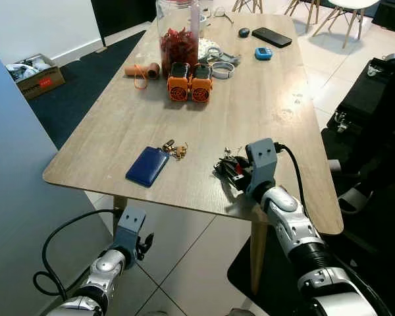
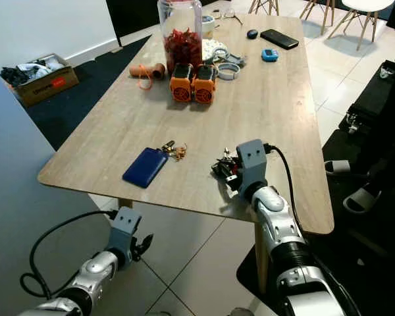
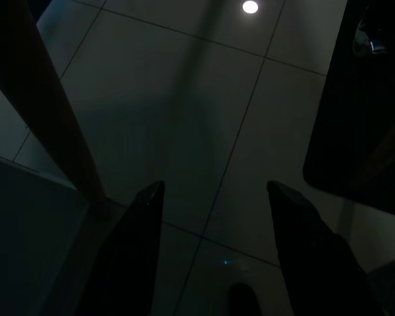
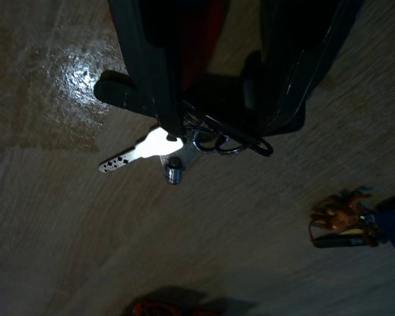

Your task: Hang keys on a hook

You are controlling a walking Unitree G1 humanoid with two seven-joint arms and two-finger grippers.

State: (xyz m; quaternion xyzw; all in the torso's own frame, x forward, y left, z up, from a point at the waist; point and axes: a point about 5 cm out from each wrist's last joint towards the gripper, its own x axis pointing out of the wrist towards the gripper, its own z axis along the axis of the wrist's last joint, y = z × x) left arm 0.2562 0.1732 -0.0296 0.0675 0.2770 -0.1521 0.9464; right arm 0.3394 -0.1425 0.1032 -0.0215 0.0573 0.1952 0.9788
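The right tool (image 1: 234, 172) covered most of the key bunch (image 4: 204, 139) on the bench (image 1: 276, 112), its fingers largely masked by its own grey housing. A glass jar (image 1: 178, 29) was cut off at the frame's top. The left wrist view lay too dark to read beyond floor tiles (image 3: 204, 125).

**A room in a home, with a dining table**

I stand on a pale tiled floor (image 1: 184, 257) before a long wooden table (image 1: 263, 99). On it lie everyday things: a big glass jar (image 1: 178, 29), a phone (image 1: 271, 36), a blue card holder (image 1: 147, 166). Behind it I see white chairs (image 1: 342, 10), a dark carpet (image 1: 85, 85) and a cardboard box (image 1: 34, 76) by the white wall.
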